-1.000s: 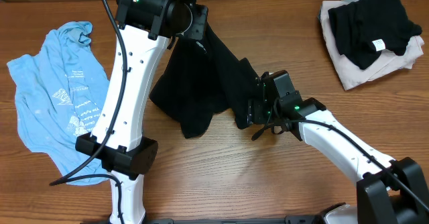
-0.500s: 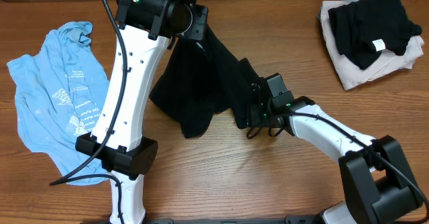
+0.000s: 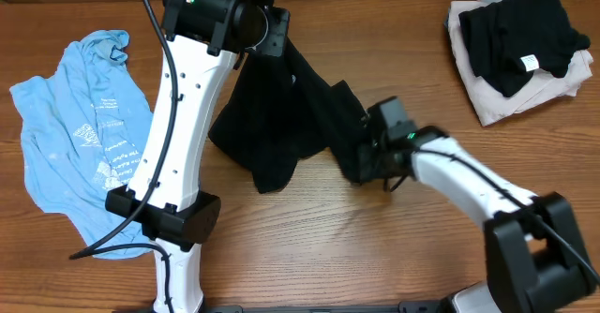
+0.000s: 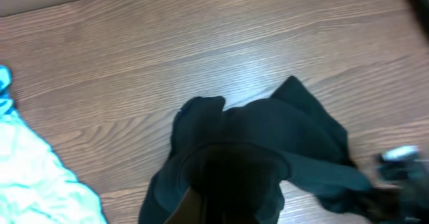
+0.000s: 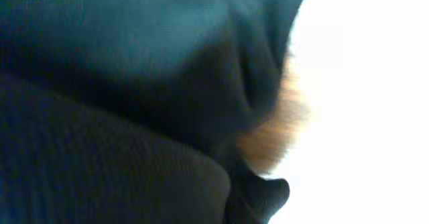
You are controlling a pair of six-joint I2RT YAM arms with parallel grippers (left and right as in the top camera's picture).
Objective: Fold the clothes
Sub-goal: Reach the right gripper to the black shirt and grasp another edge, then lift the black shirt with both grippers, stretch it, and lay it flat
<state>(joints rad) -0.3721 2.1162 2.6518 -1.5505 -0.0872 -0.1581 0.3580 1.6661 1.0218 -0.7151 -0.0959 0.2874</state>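
Near the middle of the far edge of the desk [image 3: 375, 247], the black garment [image 3: 281, 126] is hung from the left gripper [image 3: 274, 39], jaws judged closed on its top. The blue T-shirt [image 3: 80, 135] is spread by the left edge. The right gripper [image 3: 364, 158] is buried in the garment's hem towards the right edge; its jaw state cannot be told. Cloth is judged light and limp; corners should be taken, not bunched middles.

The left arm [image 3: 173, 116] rises steeply, the left gripper [image 3: 277, 34] high and clamped on the black garment [image 3: 281, 126]. The right arm [image 3: 459, 177] reaches low leftward; the right gripper [image 3: 361, 159] is blurred, jaws hidden.
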